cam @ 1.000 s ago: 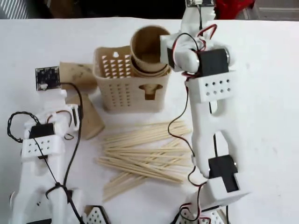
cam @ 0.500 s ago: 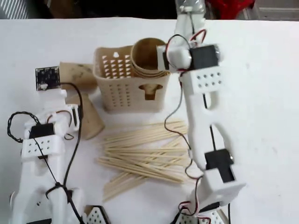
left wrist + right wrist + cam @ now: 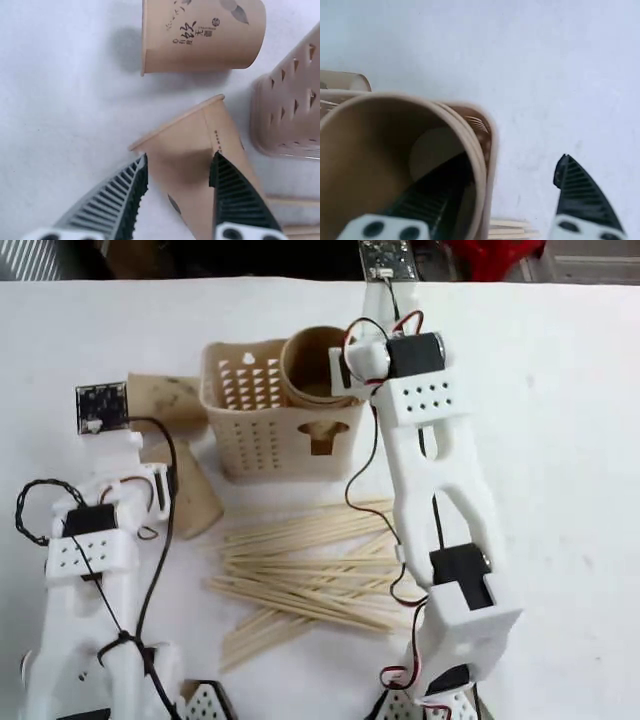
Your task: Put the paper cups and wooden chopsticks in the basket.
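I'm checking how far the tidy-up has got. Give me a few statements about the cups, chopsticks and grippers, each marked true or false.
1. The wooden chopsticks are inside the basket. False: they lie piled on the table in front of it.
2. A paper cup sits in the basket, mouth up. True.
3. The left gripper has its jaws either side of a tipped paper cup on the table. True.
4. The right gripper is shut on a chopstick. False: its jaws are open, one inside the cup in the basket.
5. No cups remain outside the basket. False: besides the tipped paper cup, another cup lies on its side near the basket.
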Motion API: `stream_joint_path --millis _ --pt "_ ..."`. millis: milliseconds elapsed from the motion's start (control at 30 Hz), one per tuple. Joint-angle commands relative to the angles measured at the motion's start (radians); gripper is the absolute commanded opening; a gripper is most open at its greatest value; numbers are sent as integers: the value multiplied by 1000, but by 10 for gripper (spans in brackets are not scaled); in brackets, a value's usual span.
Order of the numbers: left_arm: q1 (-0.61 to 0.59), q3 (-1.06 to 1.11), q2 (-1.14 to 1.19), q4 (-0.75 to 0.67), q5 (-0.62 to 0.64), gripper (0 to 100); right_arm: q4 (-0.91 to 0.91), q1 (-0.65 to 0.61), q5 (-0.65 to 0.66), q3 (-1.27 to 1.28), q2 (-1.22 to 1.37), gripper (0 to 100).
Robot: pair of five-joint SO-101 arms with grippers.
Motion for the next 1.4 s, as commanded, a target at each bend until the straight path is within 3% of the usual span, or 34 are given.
stream_joint_path --millis 0,100,233,300,433,567,800,1033,1200,1367 --pt "13 5 2 -5 0 211 48 -4 -8 -75 -188 261" --pt "8 0 -1 -5 0 211 143 -4 -3 -74 -305 241" --pt "-33 -28 -15 9 2 213 292 4 2 -74 -397 102" --pt "-81 -74 -42 63 2 214 303 5 11 -37 -433 15" --pt "-156 -206 -124 236 -11 214 298 4 109 127 -539 16" --pt "-211 -376 -189 416 -127 214 283 28 169 371 -710 17" --pt "-249 -612 -194 634 -259 215 62 62 359 1043 -1089 16" --pt "-249 -647 -134 615 -261 217 -134 145 522 1600 -1514 16" --pt "-220 -718 111 572 -222 290 -148 232 588 1732 -1739 18" --pt "-133 -980 418 572 -173 293 -251 236 572 1967 -1862 18"
